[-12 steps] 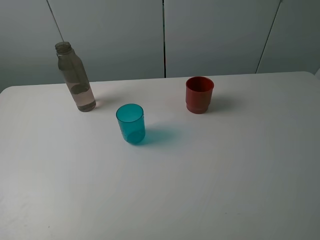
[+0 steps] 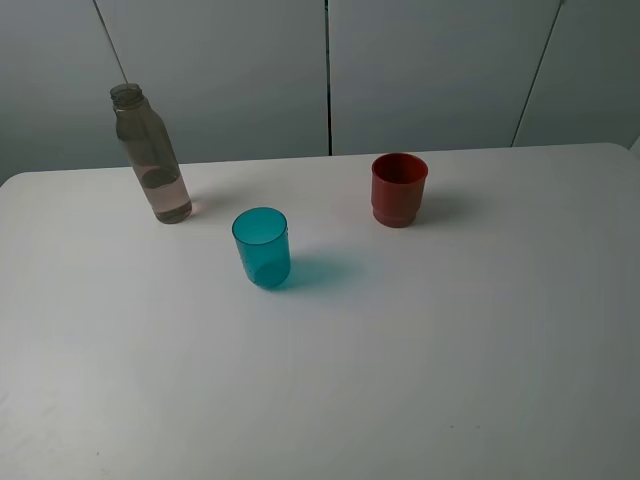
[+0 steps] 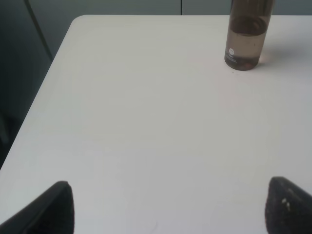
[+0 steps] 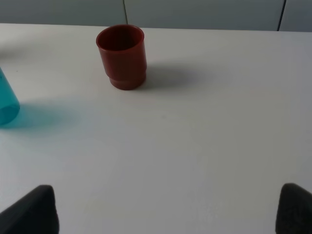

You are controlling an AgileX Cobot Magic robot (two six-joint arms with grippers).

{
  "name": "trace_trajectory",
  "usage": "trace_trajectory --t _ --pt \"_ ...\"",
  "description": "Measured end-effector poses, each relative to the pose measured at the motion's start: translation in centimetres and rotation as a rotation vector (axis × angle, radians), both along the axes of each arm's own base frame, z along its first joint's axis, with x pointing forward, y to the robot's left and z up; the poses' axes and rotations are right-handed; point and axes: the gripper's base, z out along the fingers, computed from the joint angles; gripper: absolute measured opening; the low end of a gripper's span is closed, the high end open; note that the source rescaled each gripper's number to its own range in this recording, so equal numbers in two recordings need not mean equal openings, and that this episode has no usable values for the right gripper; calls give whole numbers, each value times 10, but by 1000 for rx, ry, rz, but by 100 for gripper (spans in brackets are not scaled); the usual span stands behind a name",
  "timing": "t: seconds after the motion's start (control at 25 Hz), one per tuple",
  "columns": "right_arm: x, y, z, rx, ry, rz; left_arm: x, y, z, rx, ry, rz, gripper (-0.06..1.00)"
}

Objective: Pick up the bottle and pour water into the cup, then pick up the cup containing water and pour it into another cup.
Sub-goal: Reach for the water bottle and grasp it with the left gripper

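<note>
One white table (image 2: 450,380), filling the lower two thirds of the exterior high view. One bottle (image 2: 152,165), clear greyish plastic, uncapped, upright at the upper left of that frame near the table's far edge, with liquid visible in its lower part. One teal cup (image 2: 262,248), a translucent tumbler, upright, left of centre, below and right of the bottle and apart from it. One red cup (image 2: 399,189), opaque with a stepped base, upright, right of centre in the upper half, well apart from the teal cup. The left gripper (image 3: 170,209): dark fingertips spread wide over bare table, the bottle standing well ahead. The right gripper (image 4: 163,212): fingertips likewise spread wide, gripping nothing, the red cup ahead of it.
</note>
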Motion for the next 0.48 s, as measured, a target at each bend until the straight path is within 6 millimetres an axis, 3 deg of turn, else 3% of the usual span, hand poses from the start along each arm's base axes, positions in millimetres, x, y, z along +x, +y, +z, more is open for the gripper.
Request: trace_trajectory --t 0.48 --pt "0 0 0 0 0 0 0 0 0 0 0 0 100"
